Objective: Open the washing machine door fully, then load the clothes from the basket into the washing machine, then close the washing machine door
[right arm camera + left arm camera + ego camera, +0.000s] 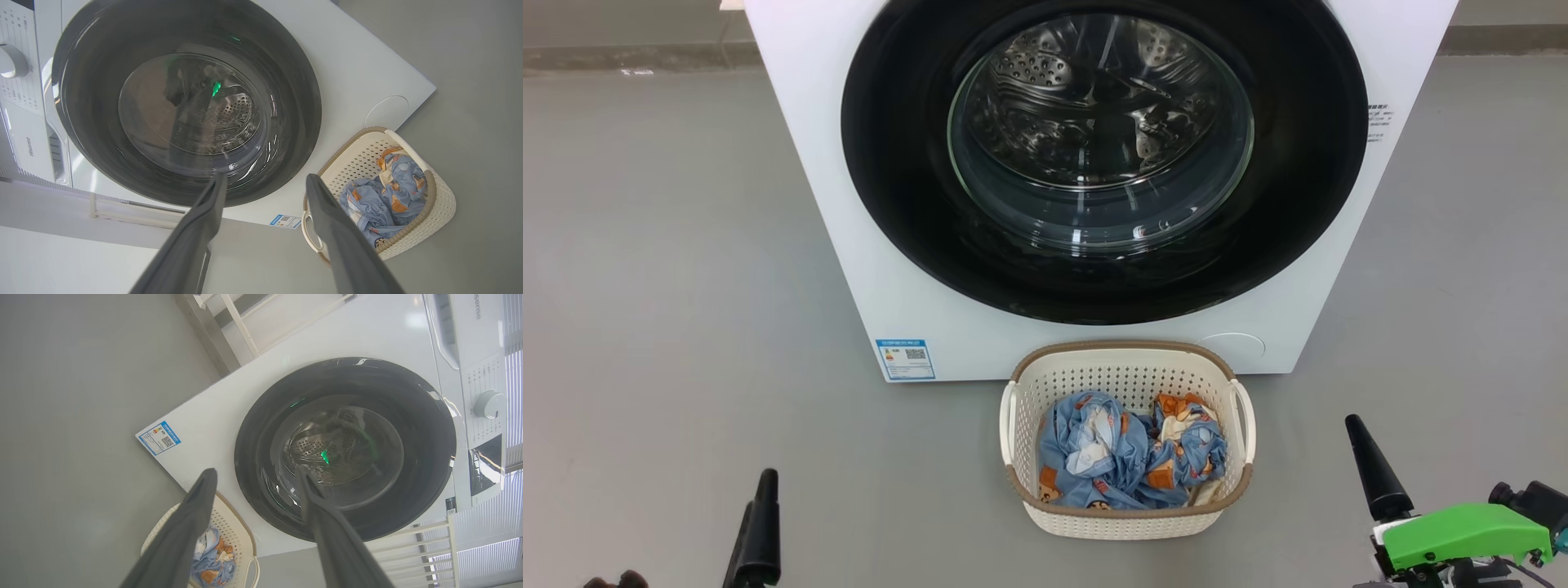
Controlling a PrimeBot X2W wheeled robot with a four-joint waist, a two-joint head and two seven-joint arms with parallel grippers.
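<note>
- Left wrist view: the left gripper (255,475) has its jaws spread wide with nothing between them. The washer (229,400) lies beyond them, and its door (347,375) sits shut, flat against the front. The basket (241,535) is at 7 o'clock with the clothes (212,563) inside. A blue label (158,437) at 9 o'clock carries a QR code, but its print is too small to read. At 1 o'clock the panel lettering (476,306) is cut off and reads "sense". A dial (488,404) sits at 3 o'clock.
- Right wrist view: the right gripper (265,181) is also spread and empty. The door fills 11 o'clock and the basket is at 4 o'clock. "Hisense" reads plainly at 9 o'clock.
- Head view: the door is at 12 o'clock. The basket stands on the floor (645,327) just beside the washer's foot, with the clothes heaped in it. The left gripper is at 7 o'clock and the right at 4 o'clock, both well apart from everything. The fine print at 2 o'clock cannot be read.
- I'd say the first step, opening the door, has not begun. Next, one gripper must reach the black rim and pull it open. I cannot tell which side the catch is on.
</note>
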